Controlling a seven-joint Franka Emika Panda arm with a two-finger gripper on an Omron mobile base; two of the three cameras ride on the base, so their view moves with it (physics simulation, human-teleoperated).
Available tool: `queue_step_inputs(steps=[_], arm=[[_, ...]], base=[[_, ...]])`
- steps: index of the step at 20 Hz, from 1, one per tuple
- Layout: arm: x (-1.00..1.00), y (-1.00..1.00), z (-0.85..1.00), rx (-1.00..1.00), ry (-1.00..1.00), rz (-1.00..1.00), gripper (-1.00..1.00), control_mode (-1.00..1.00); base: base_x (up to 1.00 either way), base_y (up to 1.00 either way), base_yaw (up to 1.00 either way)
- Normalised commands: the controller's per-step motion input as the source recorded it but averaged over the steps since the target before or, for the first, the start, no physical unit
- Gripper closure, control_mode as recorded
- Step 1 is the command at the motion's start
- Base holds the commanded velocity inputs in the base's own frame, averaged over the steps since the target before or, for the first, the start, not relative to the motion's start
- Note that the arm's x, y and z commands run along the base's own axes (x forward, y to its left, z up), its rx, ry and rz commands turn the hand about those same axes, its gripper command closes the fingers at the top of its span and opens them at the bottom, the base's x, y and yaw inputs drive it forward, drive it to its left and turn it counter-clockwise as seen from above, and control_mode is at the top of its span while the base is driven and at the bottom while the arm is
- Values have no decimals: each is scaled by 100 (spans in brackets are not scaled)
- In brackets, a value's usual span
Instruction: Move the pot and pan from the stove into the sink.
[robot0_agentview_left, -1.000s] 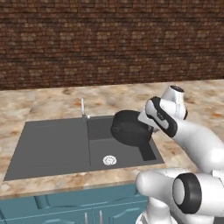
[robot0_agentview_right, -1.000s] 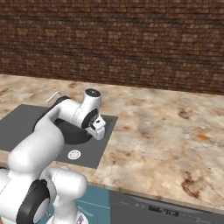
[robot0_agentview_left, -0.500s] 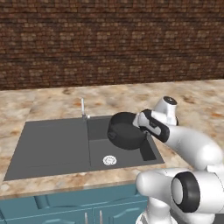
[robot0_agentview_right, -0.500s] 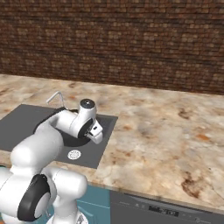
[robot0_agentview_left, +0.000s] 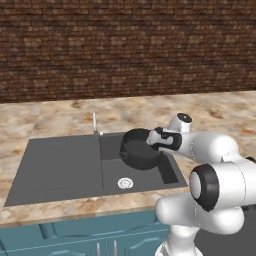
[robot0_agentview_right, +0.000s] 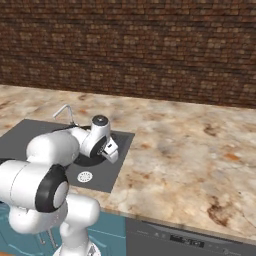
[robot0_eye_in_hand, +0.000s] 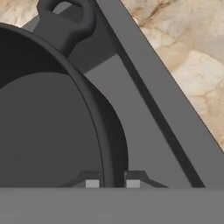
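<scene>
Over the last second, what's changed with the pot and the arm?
The gripper, shut on the pot's rim, has carried the pot leftward and lower in the left base view, still over the sink's right-hand basin. The grip stayed the same; the faucet and drain haven't moved.

Your arm is glossy white with rounded segments, dark joint rings, and a grey-capped wrist knob at frame centre.
</scene>
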Motion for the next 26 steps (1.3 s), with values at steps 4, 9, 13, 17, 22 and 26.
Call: queue_step_inputs(steps=[4,9,13,17,22,26], arm=[[41,10,-17,-3,0,0,100,-100],[33,14,-30,-6,0,0,100,-100],[30,22,-40,-7,0,0,100,-100],[33,21,-46,-5,0,0,100,-100],[24,7,-55,-1,0,0,100,-100],[17,0,-46,0,-5,0,100,-100]], base=[[0,0,0],[0,0,0],[0,0,0],[0,0,0],[0,0,0],[0,0,0]])
